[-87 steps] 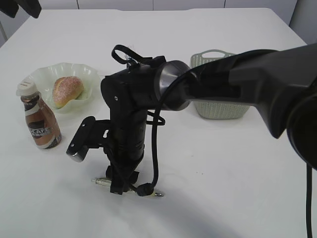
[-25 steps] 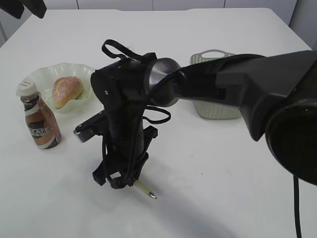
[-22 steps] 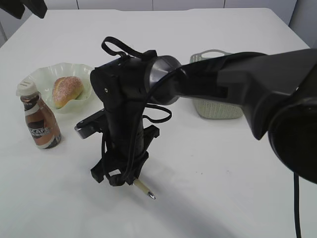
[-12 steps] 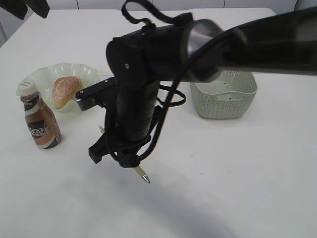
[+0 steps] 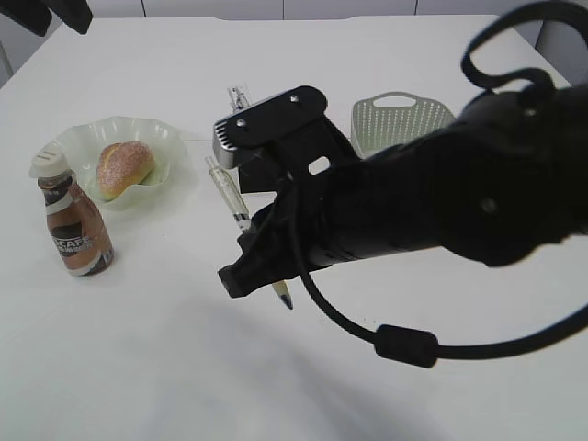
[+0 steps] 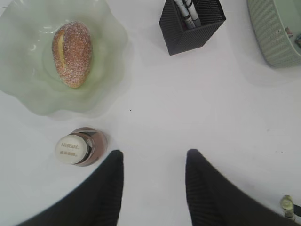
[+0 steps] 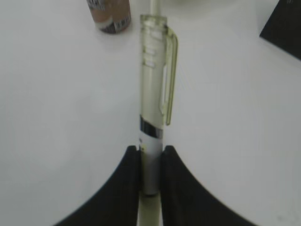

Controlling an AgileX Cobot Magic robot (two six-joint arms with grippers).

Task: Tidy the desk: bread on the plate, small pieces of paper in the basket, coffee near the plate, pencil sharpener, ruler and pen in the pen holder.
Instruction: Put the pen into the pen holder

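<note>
right claw (image 7: 150, 175) clamped on clear plastic clip pen (image 7: 153, 115) raised off white desk (image 5: 138, 367), left claw (image 6: 151, 181) fingers apart above desk, sugared bread roll (image 6: 73, 52) on pale green wavy plate (image 6: 28, 89), brown coffee bottle (image 6: 77, 147) just beside plate

I see open table across the lower half of the exterior frame. At left, the plate (image 5: 69, 147) and coffee bottle (image 5: 75, 226) stand close together, blocking that side. In the left wrist frame, a clear lane runs between the pen holder (image 6: 192, 24) at top centre and the basket (image 6: 275, 33) at upper right.
</note>
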